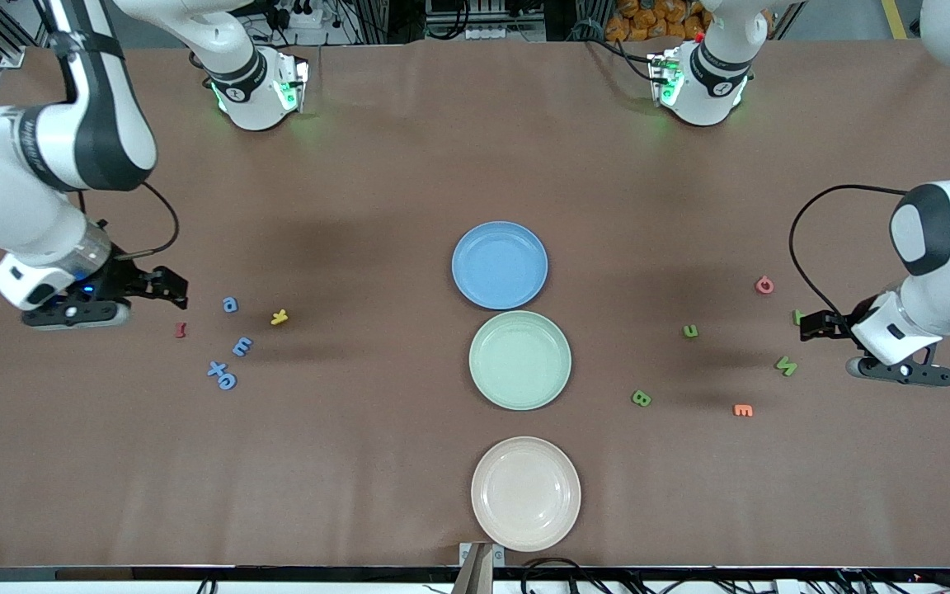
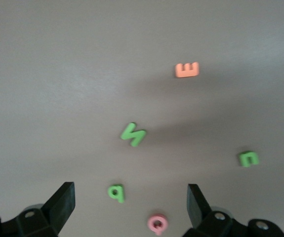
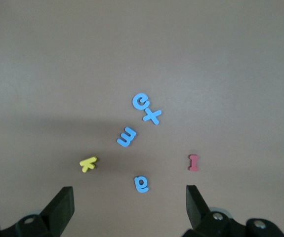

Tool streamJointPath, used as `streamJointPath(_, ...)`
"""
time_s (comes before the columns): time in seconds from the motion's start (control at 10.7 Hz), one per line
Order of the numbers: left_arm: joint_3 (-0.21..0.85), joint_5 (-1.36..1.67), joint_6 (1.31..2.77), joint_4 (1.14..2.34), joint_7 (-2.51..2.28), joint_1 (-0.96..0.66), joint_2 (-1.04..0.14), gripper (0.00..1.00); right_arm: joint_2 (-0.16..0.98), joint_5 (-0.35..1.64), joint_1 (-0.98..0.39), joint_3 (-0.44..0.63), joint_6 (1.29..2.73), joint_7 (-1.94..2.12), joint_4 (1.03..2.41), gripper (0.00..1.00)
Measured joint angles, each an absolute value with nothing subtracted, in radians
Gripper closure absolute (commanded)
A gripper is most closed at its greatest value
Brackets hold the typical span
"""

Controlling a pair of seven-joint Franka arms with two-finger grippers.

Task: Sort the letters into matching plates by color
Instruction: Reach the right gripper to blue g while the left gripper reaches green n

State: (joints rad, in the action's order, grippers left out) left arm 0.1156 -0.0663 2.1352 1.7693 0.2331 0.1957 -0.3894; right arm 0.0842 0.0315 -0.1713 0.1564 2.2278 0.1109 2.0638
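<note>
While all three plates sit empty, the wide-open right gripper (image 1: 170, 285) and left gripper (image 1: 813, 323) hover near the blue plate (image 1: 500, 264)'s flanking letters, awaiting first picks.

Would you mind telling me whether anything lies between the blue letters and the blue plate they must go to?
Only the yellow letter lies on the table between the blue letters and the blue plate; a lifted letter would pass over it.
</note>
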Motion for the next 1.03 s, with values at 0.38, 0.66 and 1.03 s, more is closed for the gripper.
streamJointPath(0.38, 0.125, -0.111, 2.289, 1.797, 0.357, 0.205, -0.456, 0.0, 0.098, 0.032, -0.167, 0.158, 2.368, 0.34, 2.212, 0.0)
streamJointPath(0.66, 0.127, -0.168, 2.37, 1.836, 0.453, 0.199, -0.503, 0.0, 0.16, 0.032, -0.167, 0.158, 2.45, 0.446, 2.225, 0.0)
streamJointPath(1.03, 0.126, -0.186, 2.427, 1.839, 0.6, 0.21, -0.561, 0.04, 0.268, 0.032, -0.167, 0.157, 2.591, 0.519, 2.245, 0.0)
